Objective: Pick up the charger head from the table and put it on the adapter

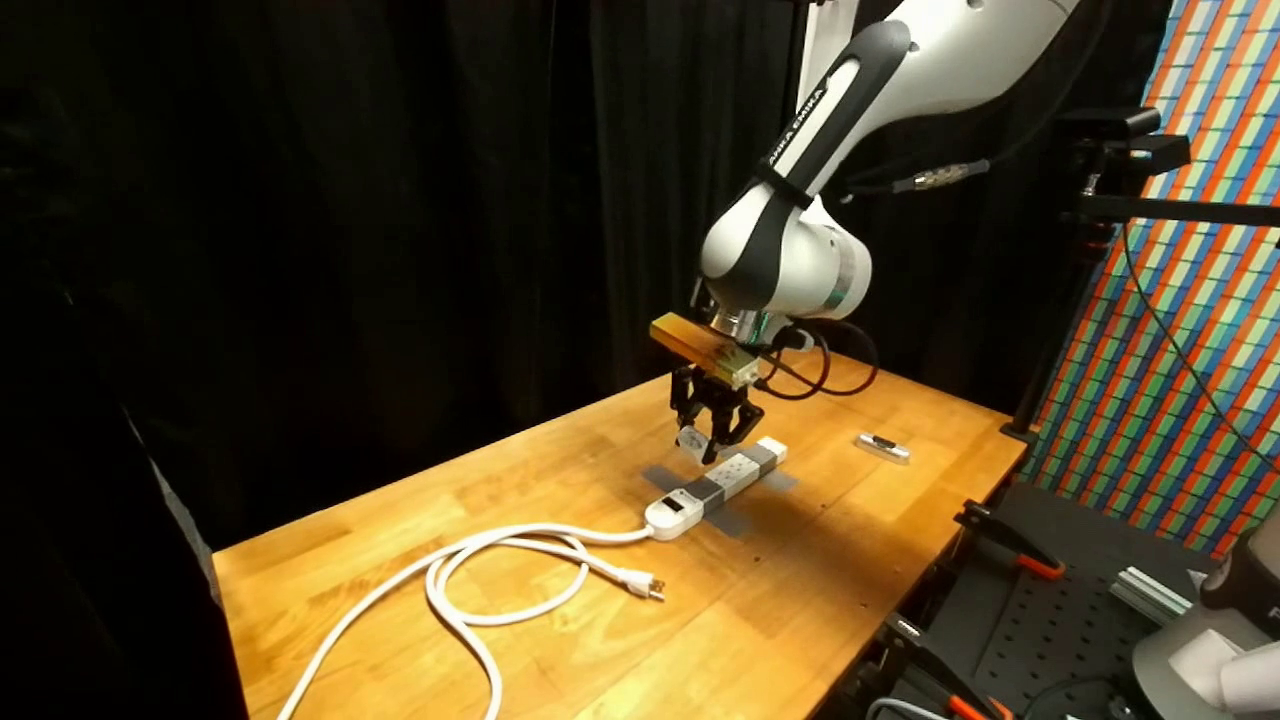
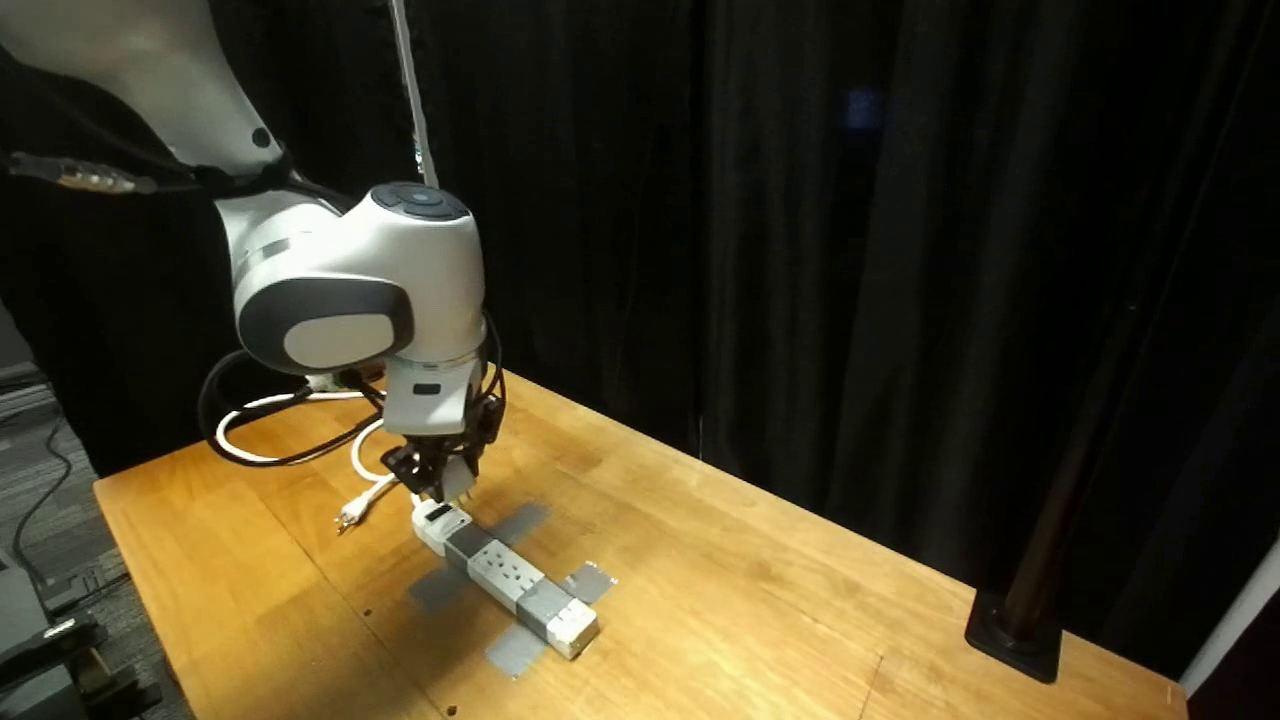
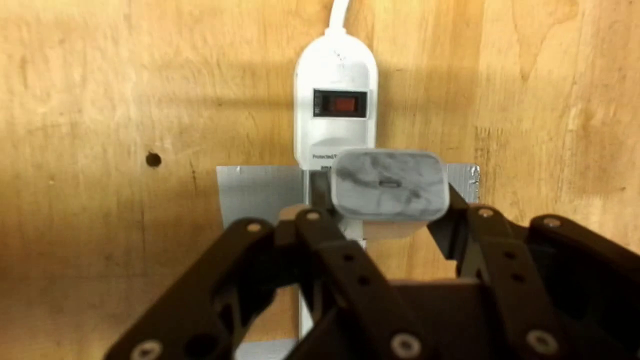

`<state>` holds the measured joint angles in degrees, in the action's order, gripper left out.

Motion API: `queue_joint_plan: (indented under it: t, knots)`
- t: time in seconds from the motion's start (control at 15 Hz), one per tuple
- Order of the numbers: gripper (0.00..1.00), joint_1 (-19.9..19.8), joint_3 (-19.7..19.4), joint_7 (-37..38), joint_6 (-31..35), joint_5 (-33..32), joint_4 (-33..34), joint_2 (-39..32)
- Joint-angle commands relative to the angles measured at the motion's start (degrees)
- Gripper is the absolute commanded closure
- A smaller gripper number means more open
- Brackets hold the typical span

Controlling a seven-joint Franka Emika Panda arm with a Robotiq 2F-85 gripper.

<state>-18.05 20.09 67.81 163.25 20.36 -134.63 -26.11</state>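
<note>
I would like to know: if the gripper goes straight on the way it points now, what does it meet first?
Probably the power strip below, near its switch; the charger head held in the gripper would touch first. Depth is unclear, so it might instead reach the table just alongside.

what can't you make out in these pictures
Wrist view: sockets of the white plastic power strip, hidden by the black gripper.
Wrist view: strip's printed label, partly covered by the white plastic charger head.
An exterior view: part of the white cable, cut off by the bottom edge.
An exterior view: dark-patched white oblong, too small to identify.
</note>
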Motion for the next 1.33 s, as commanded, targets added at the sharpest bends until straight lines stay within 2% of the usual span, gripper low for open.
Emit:
queue_joint_plan:
  t: [0.0,0.07,0.2,0.4,0.47,0.73,0.93,1.27]
  knots:
    - [0.77,-2.31,0.73,-13.34,-7.57,13.18,-2.54,7.66]
    - [0.52,3.67,-4.22,-11.04,-4.38,12.72,-0.55,3.81]
    - [0.52,3.76,-5.18,-14.23,-7.78,15.43,-0.63,5.97]
    - [0.52,3.86,-5.21,-14.41,-8.07,15.57,-0.97,6.46]
    - [0.77,3.86,-5.21,-14.45,-8.07,15.57,-1.09,6.46]
    - [0.77,8.88,-13.09,-11.01,-16.5,13.6,6.08,0.67]
    - [0.77,9.5,-15.74,-12.28,-21.25,15.29,11.22,-3.64]
    - [0.77,8.66,-18.07,-13.34,-28.84,17.74,18.26,-9.46]
